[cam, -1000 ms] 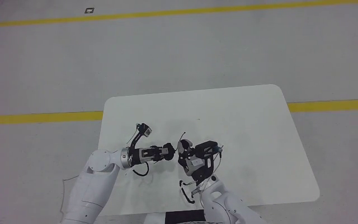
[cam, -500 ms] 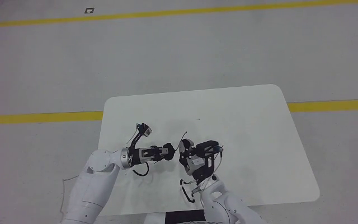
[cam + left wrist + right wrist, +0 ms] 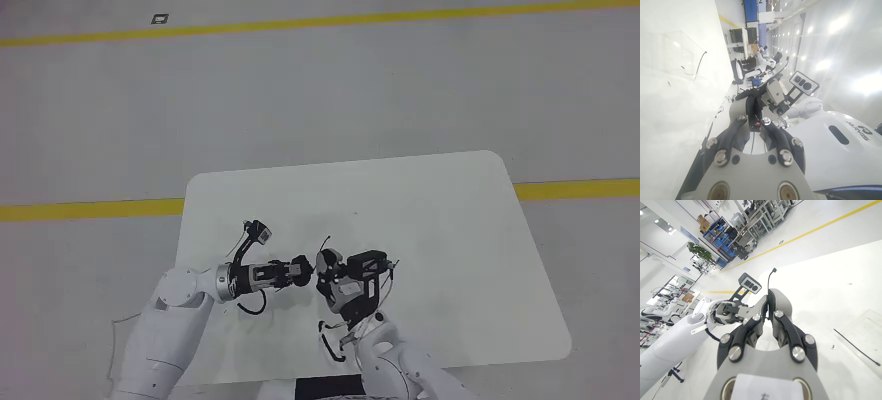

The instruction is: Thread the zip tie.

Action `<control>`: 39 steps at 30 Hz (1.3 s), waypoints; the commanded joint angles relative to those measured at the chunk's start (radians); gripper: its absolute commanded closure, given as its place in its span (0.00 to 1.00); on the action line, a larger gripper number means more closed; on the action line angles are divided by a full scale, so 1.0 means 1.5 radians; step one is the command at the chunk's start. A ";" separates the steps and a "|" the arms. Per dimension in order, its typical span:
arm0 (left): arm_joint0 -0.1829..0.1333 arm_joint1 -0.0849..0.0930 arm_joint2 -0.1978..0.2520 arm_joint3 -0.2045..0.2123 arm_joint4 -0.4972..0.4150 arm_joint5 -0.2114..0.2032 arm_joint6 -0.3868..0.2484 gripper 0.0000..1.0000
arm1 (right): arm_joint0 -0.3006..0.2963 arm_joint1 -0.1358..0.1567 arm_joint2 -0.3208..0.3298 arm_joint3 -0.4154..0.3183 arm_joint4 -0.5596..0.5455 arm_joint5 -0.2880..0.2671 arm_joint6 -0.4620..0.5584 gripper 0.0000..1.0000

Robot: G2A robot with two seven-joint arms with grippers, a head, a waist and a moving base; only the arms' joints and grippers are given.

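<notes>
Zip tie (image 3: 769,281): black, standing up out of the right gripper (image 3: 768,298), thin strap rising to a small square head at the free end. In the top view the zip tie (image 3: 326,243) shows as a fine dark line at lower centre of the frame, just above the point where the two arms meet.

Right gripper: clenched on the strap, pads pressed together with the tie pinched between them. In the top view the right gripper (image 3: 327,264) sits low in the frame, about midway across, over the near part of the table (image 3: 430,210).

Left gripper (image 3: 753,98): fingers drawn together, black pads closed. Cannot tell whether anything is between them. In the top view the left gripper (image 3: 299,268) comes in from the lower left and is just beside the right one, tip to tip; contact between the two is not clear.

Farther out on the table: a clear tray (image 3: 677,45), shallow and transparent, with a curved tie (image 3: 700,63) lying in it. From the right wrist camera the clear tray (image 3: 868,317) is well apart from the grippers, and a straight loose tie (image 3: 855,345) lies flat along its edge. Inside or just outside, cannot tell; nor whether it is the curved one again.

Yellow floor lines (image 3: 300,22) cross the top view above and behind the table.
</notes>
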 commanded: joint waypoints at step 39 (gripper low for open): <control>0.000 0.000 0.000 0.000 0.000 0.000 0.000 1.00 | 0.007 0.017 -0.006 -0.006 0.123 -0.004 -0.010 1.00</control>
